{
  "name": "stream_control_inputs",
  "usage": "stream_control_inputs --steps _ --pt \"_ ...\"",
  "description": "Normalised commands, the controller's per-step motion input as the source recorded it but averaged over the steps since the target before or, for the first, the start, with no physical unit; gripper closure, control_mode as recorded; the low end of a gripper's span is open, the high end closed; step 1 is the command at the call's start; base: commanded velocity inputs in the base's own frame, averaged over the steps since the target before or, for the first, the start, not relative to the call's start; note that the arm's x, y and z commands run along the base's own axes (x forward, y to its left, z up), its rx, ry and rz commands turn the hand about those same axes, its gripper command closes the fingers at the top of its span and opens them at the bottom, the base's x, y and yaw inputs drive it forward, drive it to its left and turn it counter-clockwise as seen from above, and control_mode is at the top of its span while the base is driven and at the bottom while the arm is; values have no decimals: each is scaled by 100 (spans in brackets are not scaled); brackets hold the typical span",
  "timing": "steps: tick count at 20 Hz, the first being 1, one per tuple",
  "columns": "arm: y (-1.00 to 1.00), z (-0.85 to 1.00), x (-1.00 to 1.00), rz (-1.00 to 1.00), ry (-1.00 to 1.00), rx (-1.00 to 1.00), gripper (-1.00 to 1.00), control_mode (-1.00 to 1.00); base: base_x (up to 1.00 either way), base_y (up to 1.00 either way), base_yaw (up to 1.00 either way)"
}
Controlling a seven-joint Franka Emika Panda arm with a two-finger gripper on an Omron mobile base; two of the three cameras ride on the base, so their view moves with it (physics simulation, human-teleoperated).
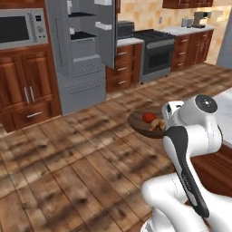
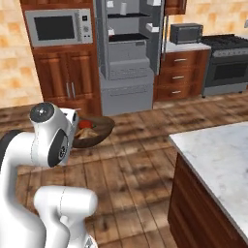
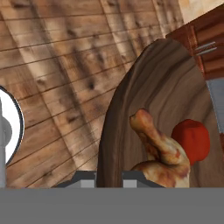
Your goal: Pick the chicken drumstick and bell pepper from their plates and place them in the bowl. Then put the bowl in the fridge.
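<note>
Holding the bowl [image 1: 141, 123] with drumstick [image 3: 162, 151] and pepper [image 3: 193, 140] aloft.

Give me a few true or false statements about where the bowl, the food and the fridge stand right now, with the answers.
1. The bowl holds both the chicken drumstick and the bell pepper. True.
2. The bowl rests on the fridge shelf. False: it is held up over the wooden floor, short of the fridge.
3. The fridge door is open. True.
4. The bowl is white ceramic. False: it is dark brown wood.
5. The microwave is right of the fridge. False: left.
</note>
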Motion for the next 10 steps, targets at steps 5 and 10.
stream_control_inputs --steps 5,10 --pt "0 0 0 0 0 0 100 100 87 30 -23" --pt "0 0 0 0 0 0 100 100 87 29 -22"
